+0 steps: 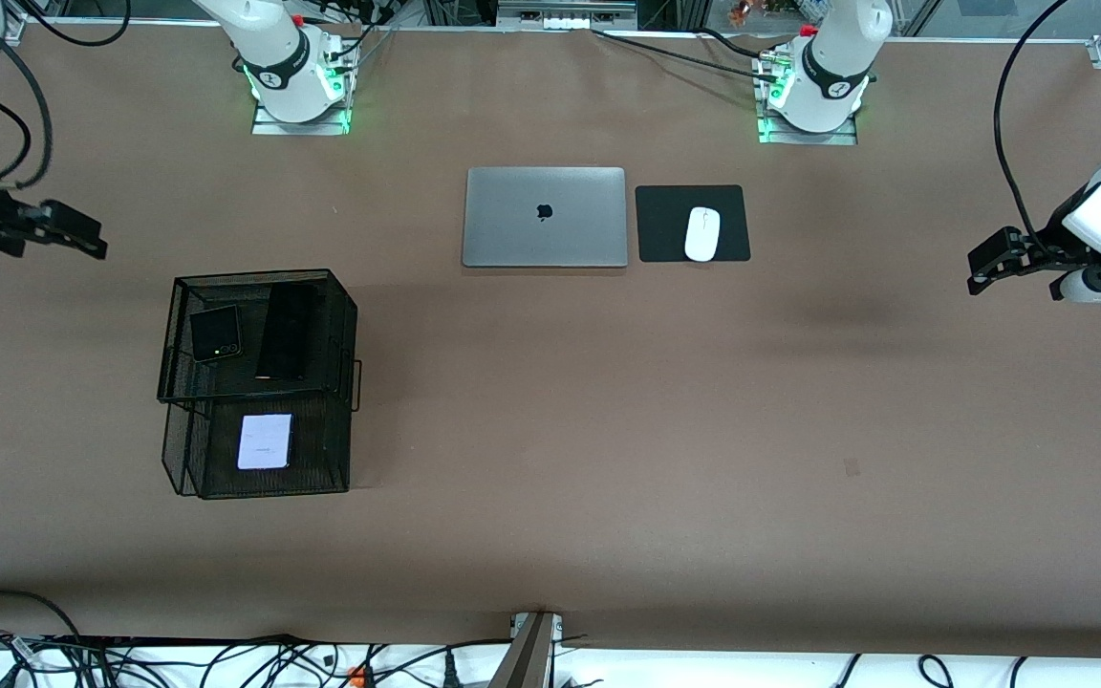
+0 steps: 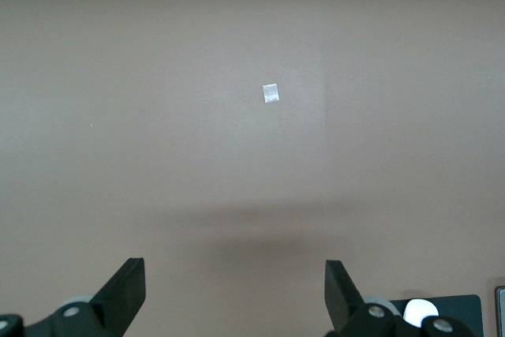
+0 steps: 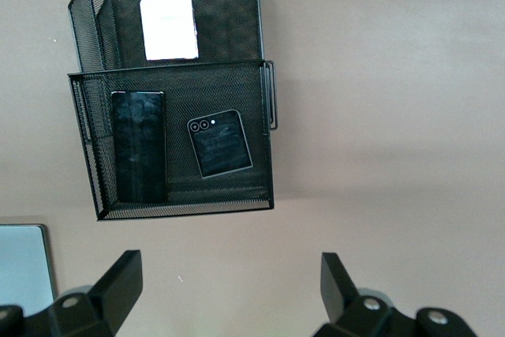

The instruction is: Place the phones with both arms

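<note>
At the front view's left edge, the right gripper hangs wide open and empty above bare table. Lower left of centre, a 2-tier mesh rack holds the squarish black phone beside the slim black phone on top, the pale phone below. At the right edge, the left gripper hangs wide, empty.

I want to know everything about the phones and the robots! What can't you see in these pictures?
- Pale phone: lies in the lower tier of the mesh rack; only one flat pale face shows in either view.
- Long black phone and small black phone: undersides hidden against the upper tray.
- Left gripper: body cut off by the left wrist view's edge; only open fingers show.
- Right gripper: likewise.
- Laptop: shut, so its screen is hidden.
</note>
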Robot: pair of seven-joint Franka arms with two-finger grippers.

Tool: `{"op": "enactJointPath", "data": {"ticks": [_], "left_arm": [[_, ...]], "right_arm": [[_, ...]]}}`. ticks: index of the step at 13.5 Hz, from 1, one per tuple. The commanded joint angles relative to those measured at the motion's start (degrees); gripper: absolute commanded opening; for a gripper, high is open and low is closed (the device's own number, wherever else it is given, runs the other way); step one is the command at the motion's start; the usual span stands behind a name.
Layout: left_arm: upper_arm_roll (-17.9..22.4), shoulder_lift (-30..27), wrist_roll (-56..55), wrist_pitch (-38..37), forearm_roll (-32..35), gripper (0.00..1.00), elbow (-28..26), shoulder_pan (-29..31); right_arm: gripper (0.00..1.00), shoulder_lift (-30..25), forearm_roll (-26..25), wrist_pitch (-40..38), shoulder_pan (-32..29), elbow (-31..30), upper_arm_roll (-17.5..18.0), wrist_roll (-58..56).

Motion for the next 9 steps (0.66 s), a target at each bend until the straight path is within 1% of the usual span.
{"op": "enactJointPath", "data": {"ticks": [1,3,5,9], "left_arm": [[-0.03,0.02,0.42,-0.36,0.30,1.00,0.93,-0.10],[-0.03,0.10,0.42,-0.36,1.43,1.00,0.93,-0.10],[-0.12,0.19,0.25,-0.44,3.54,1.00,1.37,-0.71],[-0.47,0.37,0.07,-0.44,3.55,1.00,1.54,-0.71]], "right_arm": [[1.00,-1.14,-0.98,-0.48,-1.29,-0.78,1.45,0.06],[1.00,-0.79,-0.98,-3.02,-1.29,-0.60,1.36,0.05],[1.00,-0.52,-0.72,-3.21,-1.29,-0.60,1.36,0.23],[1.00,-0.35,-0.54,-2.77,-1.20,-0.34,1.36,0.93]]}}
